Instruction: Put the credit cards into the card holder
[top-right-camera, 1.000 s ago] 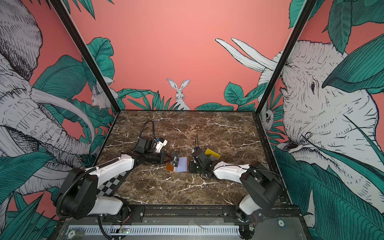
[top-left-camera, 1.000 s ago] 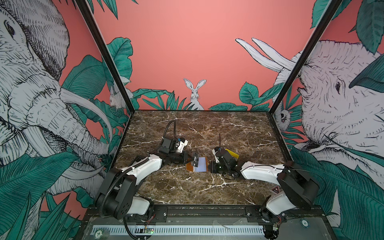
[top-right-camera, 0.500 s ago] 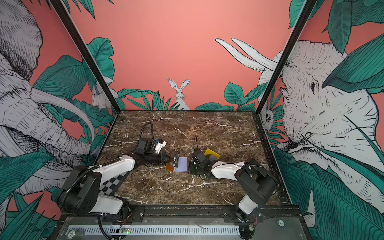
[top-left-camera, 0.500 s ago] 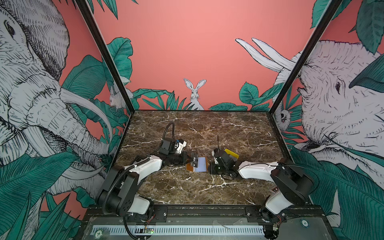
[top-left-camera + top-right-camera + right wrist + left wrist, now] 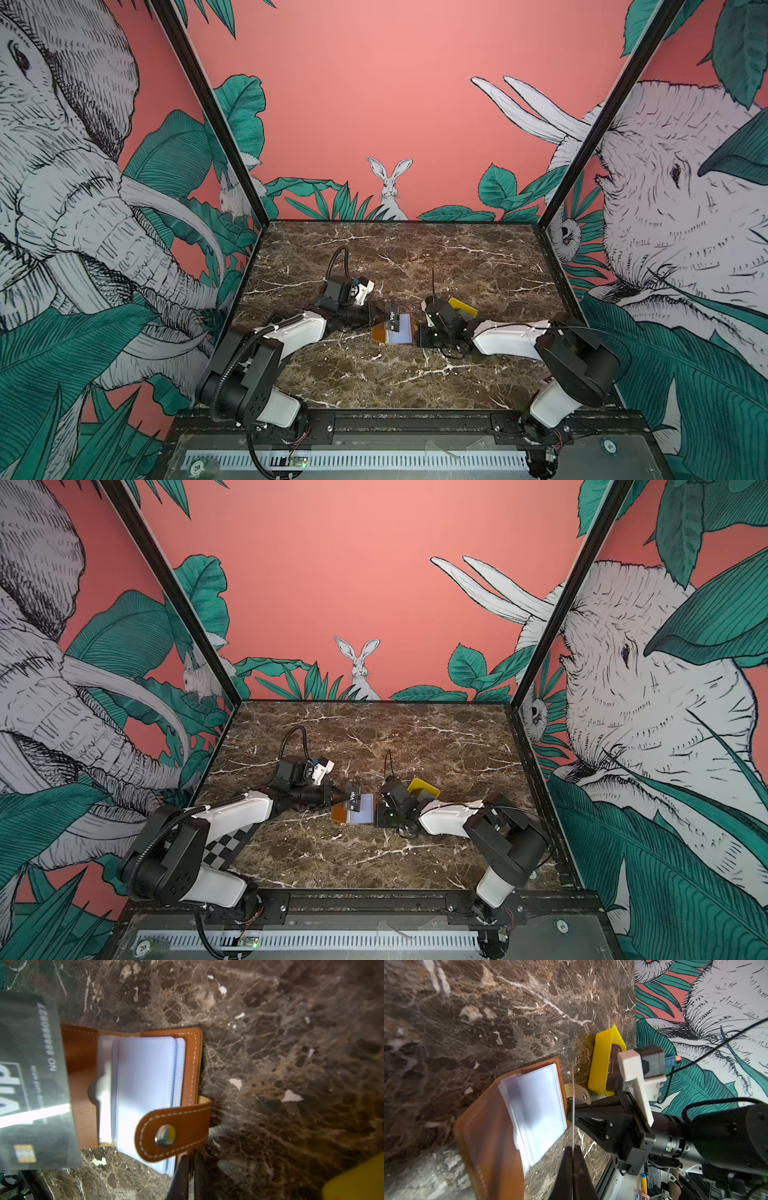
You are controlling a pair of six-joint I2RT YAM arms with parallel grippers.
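With left gripper clamped on black Vip credit card, upright over open card holder, right gripper nearly closed at holder's edge: align card with clear sleeve, slide gently.

Both arms reach low over the table toward its middle, elbows bent and forearms nearly level, with the grippers facing each other. The left gripper pinches a credit card between its closed jaws. Just opposite, the right gripper is nearly closed.
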